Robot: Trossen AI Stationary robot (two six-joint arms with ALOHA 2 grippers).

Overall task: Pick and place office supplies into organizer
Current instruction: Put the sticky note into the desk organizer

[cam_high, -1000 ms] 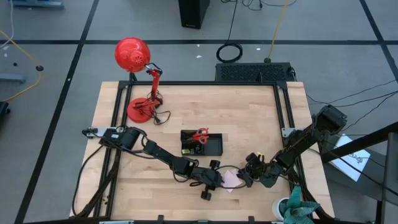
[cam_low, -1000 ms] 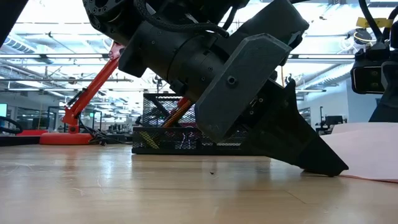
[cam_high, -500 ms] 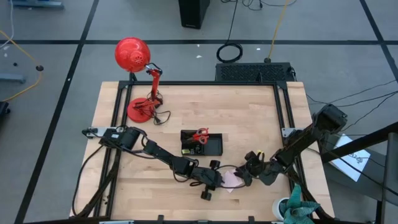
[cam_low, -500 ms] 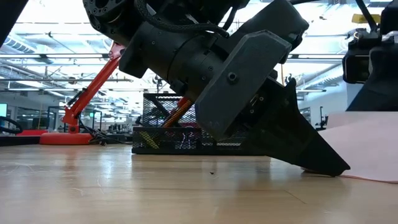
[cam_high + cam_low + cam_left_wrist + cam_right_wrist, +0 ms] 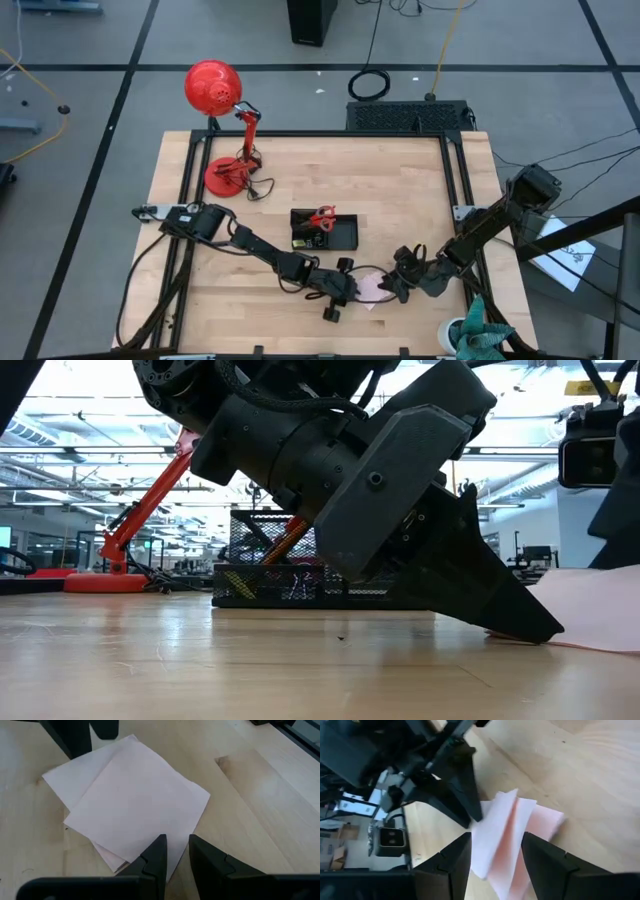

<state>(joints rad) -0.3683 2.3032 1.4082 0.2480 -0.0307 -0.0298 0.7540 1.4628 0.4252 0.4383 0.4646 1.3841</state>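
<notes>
The wooden worktop (image 5: 400, 200) carries a red desk lamp (image 5: 222, 120) at its far left and, near the middle, the black organizer (image 5: 340, 235) with red-handled scissors (image 5: 322, 217) standing in it. Both arms reach toward the near edge, where the pale pink sticky-note pad (image 5: 374, 289) lies flat between the two tools, its top sheets fanned up. The left tool (image 5: 175, 851) presses its tips on the pad's edge with only a narrow gap between them, while the right tool (image 5: 496, 849) stands with fingers apart around the lifted sheets, not clamped on them.
</notes>
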